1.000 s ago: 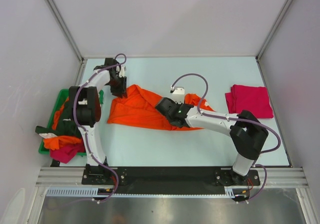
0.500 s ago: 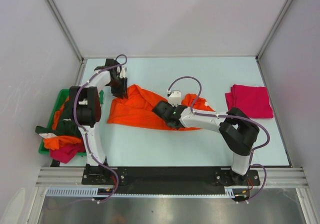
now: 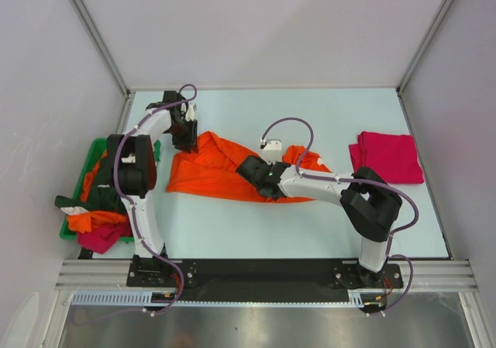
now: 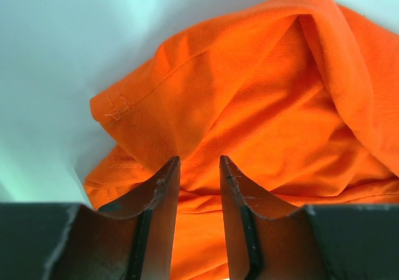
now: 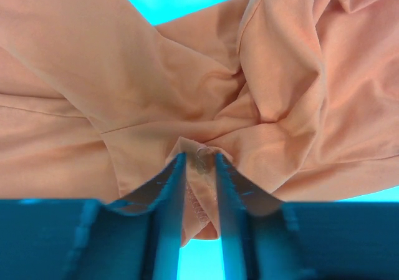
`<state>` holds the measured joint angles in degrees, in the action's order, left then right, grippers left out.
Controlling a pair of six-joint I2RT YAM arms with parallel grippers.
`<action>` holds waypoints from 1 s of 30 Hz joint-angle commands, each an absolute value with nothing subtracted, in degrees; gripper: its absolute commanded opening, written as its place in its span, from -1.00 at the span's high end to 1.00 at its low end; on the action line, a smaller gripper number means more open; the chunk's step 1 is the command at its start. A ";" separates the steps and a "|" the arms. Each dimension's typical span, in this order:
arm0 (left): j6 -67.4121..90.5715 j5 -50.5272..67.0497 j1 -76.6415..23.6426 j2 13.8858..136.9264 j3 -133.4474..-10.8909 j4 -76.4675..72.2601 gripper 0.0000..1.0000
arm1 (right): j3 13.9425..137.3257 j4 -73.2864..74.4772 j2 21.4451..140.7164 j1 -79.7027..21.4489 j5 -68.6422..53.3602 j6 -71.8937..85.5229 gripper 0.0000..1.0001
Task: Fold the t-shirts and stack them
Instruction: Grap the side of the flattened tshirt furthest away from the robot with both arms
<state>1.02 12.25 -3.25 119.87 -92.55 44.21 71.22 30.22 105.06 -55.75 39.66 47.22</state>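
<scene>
One orange t-shirt point(image 3: 213, 174) lies crumpled mid-counter point(image 3: 310, 115). My left gripper point(image 4: 198, 168) hovers at its far left edge, and my right gripper point(image 5: 198, 164) pinches a hem fold at its middle. One folded magenta t-shirt point(image 3: 386, 156) lies at the right. The one green bin point(image 3: 93, 153) at the left holds a heap of t-shirts point(image 3: 97, 220).

Shirts loose on the bench point(image 3: 310, 115): two, namely one orange shirt point(image 3: 205, 174) and one magenta shirt point(image 3: 386, 156). Bins: one bin point(image 3: 91, 153), its heap point(image 3: 97, 208) showing three colours; the shirt count there can't be resolved. Arms: two, left arm point(image 3: 143, 208) and right arm point(image 3: 325, 185).
</scene>
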 commanded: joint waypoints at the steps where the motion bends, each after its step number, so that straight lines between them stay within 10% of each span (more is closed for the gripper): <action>1: 0.18 13.45 -3.69 115.93 -91.93 43.68 0.26 | 73.04 29.88 104.85 -55.72 41.22 47.46 0.28; 11: 0.18 13.36 -3.69 115.75 -91.32 43.42 0.26 | 73.21 30.85 107.14 -55.63 39.99 47.81 0.26; 19: 0.26 13.36 -3.69 115.75 -91.49 43.42 0.26 | 72.60 31.73 107.14 -55.72 40.78 48.95 0.99; 30: 0.44 14.06 -3.69 112.94 -90.27 42.28 0.27 | 77.87 31.91 98.89 -51.26 45.79 42.90 1.00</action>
